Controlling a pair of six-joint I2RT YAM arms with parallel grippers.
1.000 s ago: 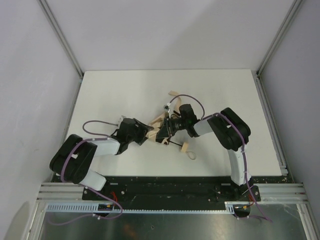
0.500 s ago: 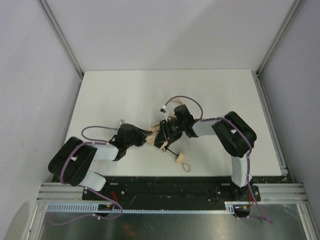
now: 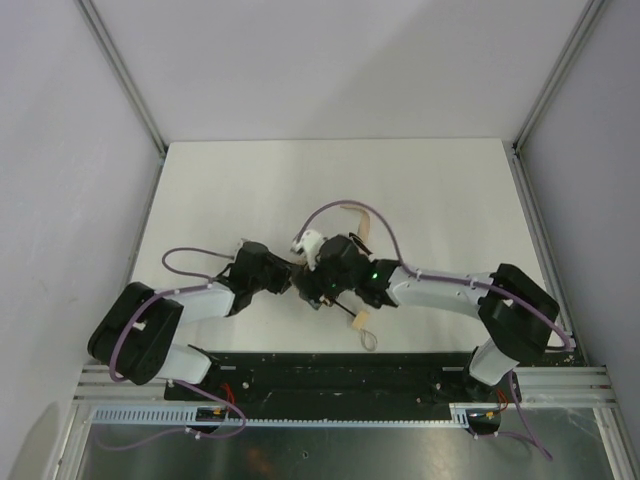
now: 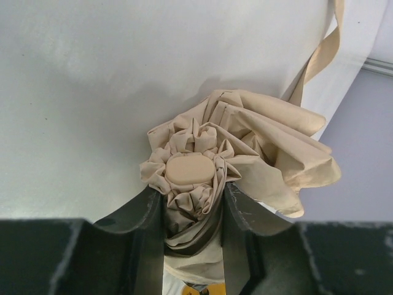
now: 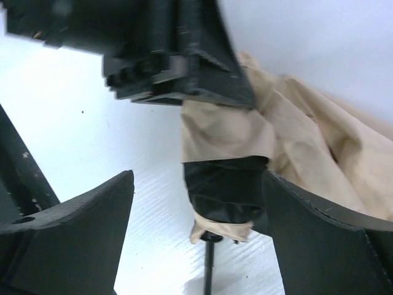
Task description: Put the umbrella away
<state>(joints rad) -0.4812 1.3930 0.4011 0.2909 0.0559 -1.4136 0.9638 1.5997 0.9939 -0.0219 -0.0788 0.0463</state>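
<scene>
The umbrella (image 4: 245, 132) is a crumpled beige bundle lying on the white table (image 3: 250, 190), its round tan cap (image 4: 189, 171) facing the left wrist camera. My left gripper (image 4: 191, 190) is shut on the fabric just behind that cap. My right gripper (image 5: 198, 174) stands open, its fingers (image 5: 92, 215) wide on either side of the bundle's black-banded lower end (image 5: 224, 184) without pressing it. From above, both grippers (image 3: 288, 283) (image 3: 318, 285) meet over the bundle and hide most of it. The thin black shaft (image 3: 345, 308) runs to the pale handle (image 3: 361, 320) and cord loop (image 3: 368, 340).
A loose beige strap (image 3: 358, 215) curls off the bundle toward the back. Purple cables loop over both wrists. The black base plate and metal rail (image 3: 340, 380) lie just near of the handle. Grey walls enclose the table on three sides.
My right gripper has opened and has risen and turned. My left gripper has closed on the fabric. The bundle and handle have shifted toward the near edge.
</scene>
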